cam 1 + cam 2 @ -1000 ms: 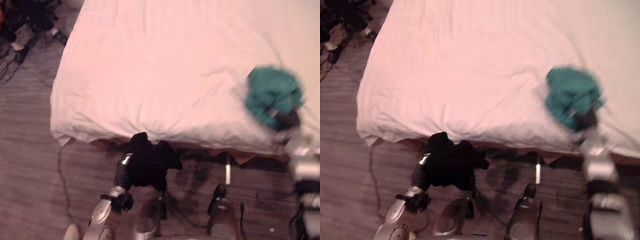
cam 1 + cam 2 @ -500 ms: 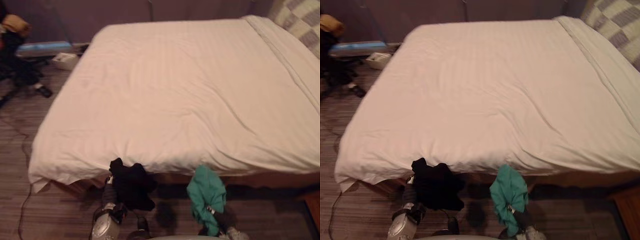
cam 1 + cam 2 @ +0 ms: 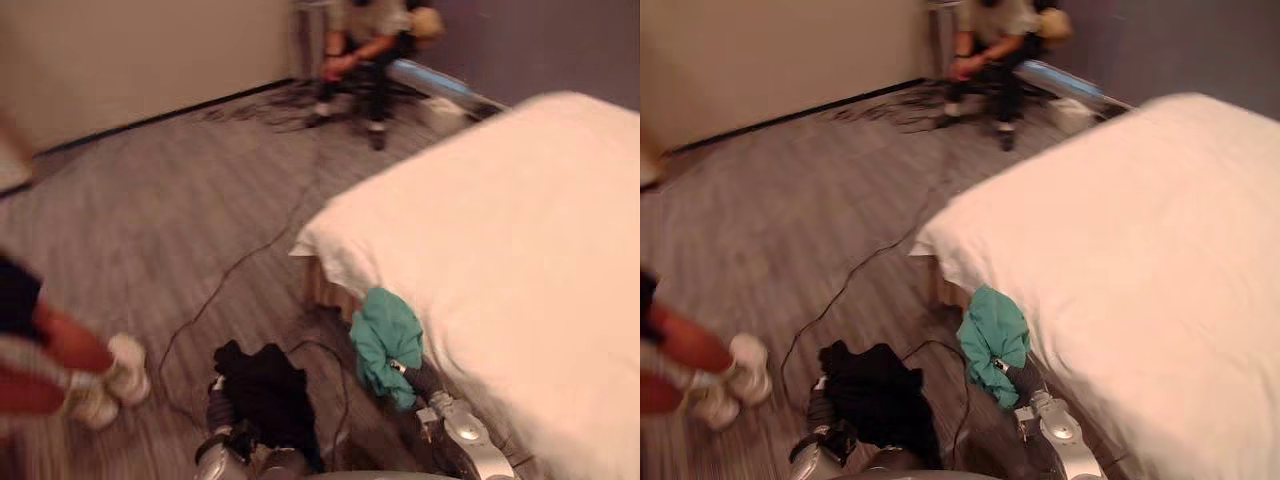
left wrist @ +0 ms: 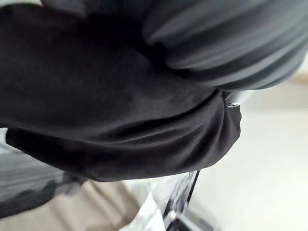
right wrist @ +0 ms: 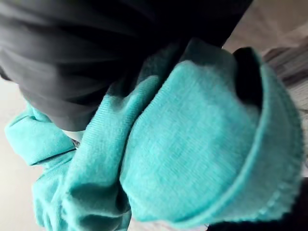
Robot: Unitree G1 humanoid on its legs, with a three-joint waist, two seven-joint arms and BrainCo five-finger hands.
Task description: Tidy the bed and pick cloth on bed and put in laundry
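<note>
Beside the bed's near corner: both garments hang over the floor, off the bed (image 3: 520,230).
Left hand (image 3: 218,408): holding a bunched black garment (image 3: 265,390), which hangs from it.
Right hand (image 3: 418,378): fingertip (image 5: 248,77) curled into a teal knit garment (image 3: 385,340), clamping it so it hangs free.
Likely step: carrying both to the laundry.

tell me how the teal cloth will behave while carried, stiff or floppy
Probably floppy: the teal cloth bunches and droops in soft folds from the right hand. Likely light, since it hangs from one hand's grip. The fuzzy knit looks unlikely to slip, though a loose end could snag.
</note>
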